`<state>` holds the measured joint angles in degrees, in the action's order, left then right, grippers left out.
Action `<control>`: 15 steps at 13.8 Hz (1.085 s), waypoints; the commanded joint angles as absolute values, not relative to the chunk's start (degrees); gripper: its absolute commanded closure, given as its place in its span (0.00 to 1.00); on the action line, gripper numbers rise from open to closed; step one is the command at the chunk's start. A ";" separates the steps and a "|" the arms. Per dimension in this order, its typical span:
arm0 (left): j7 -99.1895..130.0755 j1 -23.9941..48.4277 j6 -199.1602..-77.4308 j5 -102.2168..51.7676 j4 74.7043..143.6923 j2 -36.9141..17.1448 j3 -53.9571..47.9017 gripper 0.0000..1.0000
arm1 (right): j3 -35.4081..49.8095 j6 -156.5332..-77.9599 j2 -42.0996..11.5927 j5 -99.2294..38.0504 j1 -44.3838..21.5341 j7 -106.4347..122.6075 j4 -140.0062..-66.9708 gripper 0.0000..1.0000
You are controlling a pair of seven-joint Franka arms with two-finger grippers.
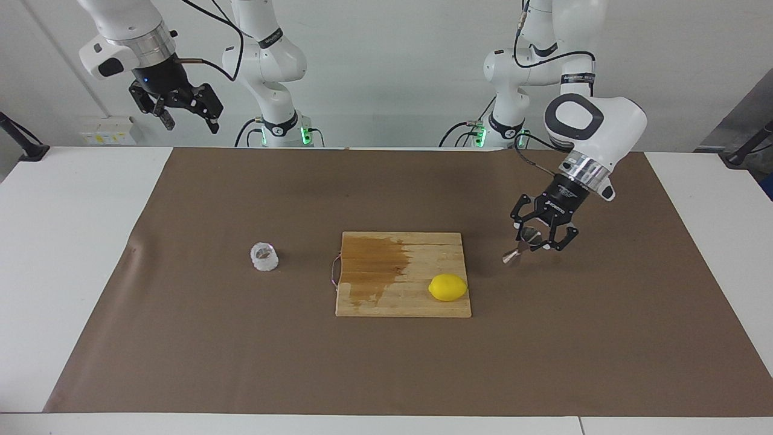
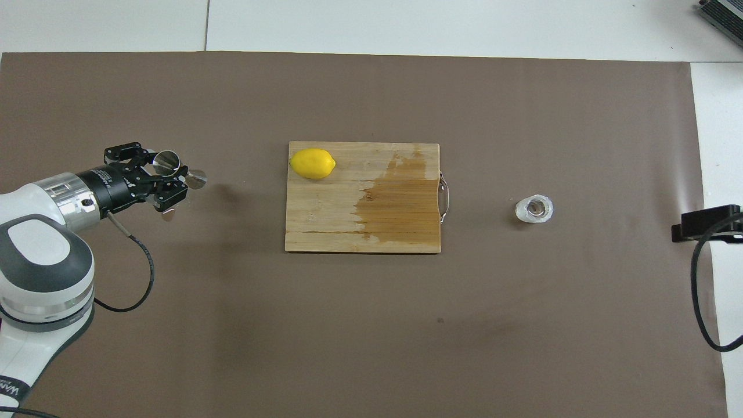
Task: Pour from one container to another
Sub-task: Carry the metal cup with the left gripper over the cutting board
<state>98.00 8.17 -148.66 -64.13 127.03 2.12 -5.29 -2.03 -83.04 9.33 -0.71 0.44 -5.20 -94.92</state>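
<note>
The small steel jigger [image 1: 520,246] is between the fingers of my left gripper [image 1: 539,237], which is shut on its upper cone. It hangs tilted, low over the brown paper, beside the cutting board toward the left arm's end of the table. In the overhead view the jigger [image 2: 174,167] and the left gripper [image 2: 164,180] show its open mouth facing up. The clear textured glass cup [image 1: 264,257] stands upright on the paper beside the board toward the right arm's end, also seen from overhead [image 2: 534,209]. My right gripper [image 1: 184,112] waits open and empty, high over the table's edge.
A wooden cutting board [image 1: 386,272] with a dark wet stain lies mid-table, seen from overhead too [image 2: 348,226]. A yellow lemon [image 1: 447,287] sits on its corner farther from the robots, toward the left arm's end [image 2: 313,164]. Brown paper [image 1: 181,338] covers the table.
</note>
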 commanded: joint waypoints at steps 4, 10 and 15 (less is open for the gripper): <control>104.58 22.03 -161.59 -64.78 125.51 1.23 -5.10 0.97 | -1.58 -82.26 9.67 -0.62 1.14 -5.27 -94.92 0.00; 111.43 33.12 -173.12 -64.78 118.84 -6.05 -5.10 0.97 | -1.58 -82.18 9.76 -0.62 1.14 -5.27 -94.92 0.00; 113.64 36.21 -177.45 -63.90 110.13 -16.34 -5.54 0.96 | -1.58 -82.18 9.67 -0.62 1.14 -5.27 -94.92 0.00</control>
<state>112.48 34.61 -174.70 -64.11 114.83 -11.79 -6.02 -2.03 -83.04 9.33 -0.71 0.44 -5.20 -94.92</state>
